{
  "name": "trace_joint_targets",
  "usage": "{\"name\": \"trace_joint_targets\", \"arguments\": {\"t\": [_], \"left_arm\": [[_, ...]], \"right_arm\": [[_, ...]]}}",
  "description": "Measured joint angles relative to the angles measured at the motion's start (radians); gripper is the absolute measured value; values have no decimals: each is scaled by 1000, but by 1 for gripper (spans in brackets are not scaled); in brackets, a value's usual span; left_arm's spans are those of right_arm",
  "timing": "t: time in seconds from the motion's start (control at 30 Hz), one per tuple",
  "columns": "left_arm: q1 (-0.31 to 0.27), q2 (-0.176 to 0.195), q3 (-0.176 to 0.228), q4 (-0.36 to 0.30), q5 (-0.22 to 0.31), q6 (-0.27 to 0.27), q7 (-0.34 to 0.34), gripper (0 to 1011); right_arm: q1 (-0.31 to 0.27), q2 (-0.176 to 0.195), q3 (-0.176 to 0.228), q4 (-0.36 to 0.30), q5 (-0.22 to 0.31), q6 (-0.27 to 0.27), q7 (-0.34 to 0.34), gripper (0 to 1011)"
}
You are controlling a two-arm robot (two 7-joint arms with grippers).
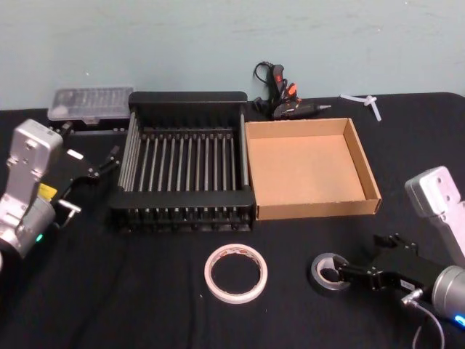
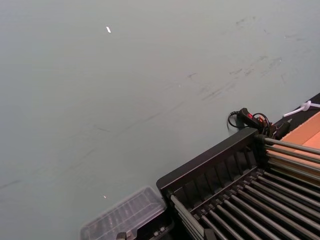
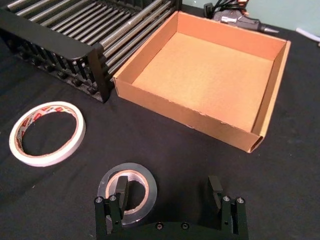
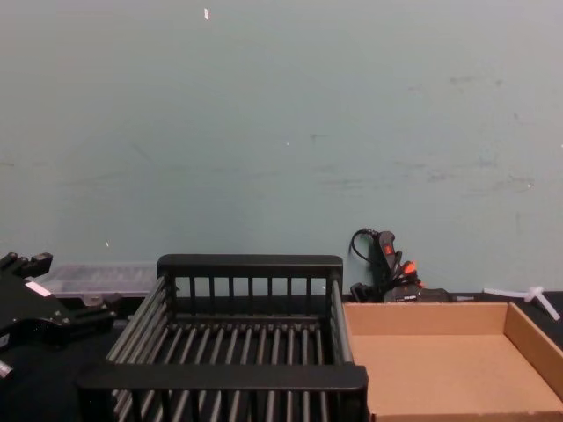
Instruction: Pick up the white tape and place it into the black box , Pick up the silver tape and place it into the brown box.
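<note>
**A:** quick count wanted, what's laid out on the black tabletop (image 1: 160,305)?

**B:** Two rolls and two boxes can be counted. The white tape (image 1: 235,273) is lying flat on the near side, just in front of the black box (image 1: 185,97). The silver tape (image 1: 328,273) is lying flat too, to the right of the white one and apart from it, in front of the brown box (image 1: 263,169). The two boxes are set side by side, walls touching or nearly so, and nothing is seen inside either.

**A:** and the arms?

**B:** Two as well. The right pincer (image 3: 169,192) is spread open down at the silver tape, with one finger (image 3: 121,189) above the roll and the other out past its rim. The left pincer (image 1: 114,155) is held beside the black box's left wall; it is open too.

**A:** other clutter?

**B:** One clear plastic case (image 1: 90,104) at the back left, one glue gun (image 1: 288,102) behind the brown box.
</note>
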Motion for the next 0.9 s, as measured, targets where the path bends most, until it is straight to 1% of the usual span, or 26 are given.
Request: {"name": "trace_joint_targets", "arguments": {"t": [0.43,0.9], "left_arm": [[0,0,0,0,0,0,0,1001],[0,0,0,0,0,0,0,1001]], "right_arm": [[31,-22,-18,35,-32,33,34,1002],[49,-47,-17,60,-54,55,55,1002]]}}
